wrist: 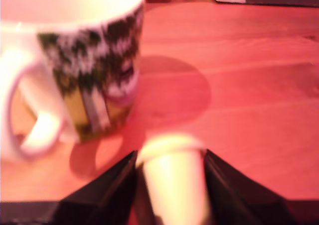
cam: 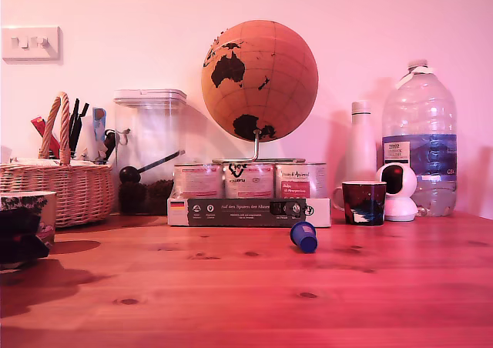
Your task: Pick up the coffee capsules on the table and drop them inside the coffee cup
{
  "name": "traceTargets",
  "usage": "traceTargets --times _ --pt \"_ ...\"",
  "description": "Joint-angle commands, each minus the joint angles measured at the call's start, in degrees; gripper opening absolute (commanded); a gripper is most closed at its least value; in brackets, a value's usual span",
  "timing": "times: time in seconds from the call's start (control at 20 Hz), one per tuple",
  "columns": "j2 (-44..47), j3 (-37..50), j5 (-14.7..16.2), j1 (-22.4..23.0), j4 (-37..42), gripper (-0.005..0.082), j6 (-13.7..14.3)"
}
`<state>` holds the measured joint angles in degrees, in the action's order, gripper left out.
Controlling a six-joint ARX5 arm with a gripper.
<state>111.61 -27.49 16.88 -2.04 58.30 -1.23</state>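
While the hand [wrist: 170, 185] grips the cream capsule [wrist: 174, 177], the coffee cup [wrist: 84, 70] beside it shows a pale interior.

We count two coffee capsules: a blue one [cam: 303, 236] lying well away from the gripper [wrist: 171, 172], and a cream one [wrist: 174, 182] between its fingers. Two cups: the pale printed cup [wrist: 75, 60] just ahead of the gripper, a dark mug [cam: 363, 202] far off. Three tins [cam: 249, 180], perhaps; one globe [cam: 259, 78]; one basket [cam: 58, 186]; two bottles [cam: 420, 136].
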Motion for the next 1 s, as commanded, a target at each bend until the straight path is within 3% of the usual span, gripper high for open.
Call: traceTargets --times 0.0,0.15,0.45,0.75,0.95 --pt "1.31 0.79 0.28 -0.04 -0.42 0.0284 0.24" --pt "1.31 0.79 0.31 -0.04 -0.42 0.0216 0.24" --pt "1.03 0.79 2.69 -0.04 -1.31 0.0212 0.17" --pt "-5.01 0.81 12.63 -0.02 -6.58 0.0212 0.26" --pt "-10.97 0.81 20.96 -0.04 -7.98 0.0212 0.2"
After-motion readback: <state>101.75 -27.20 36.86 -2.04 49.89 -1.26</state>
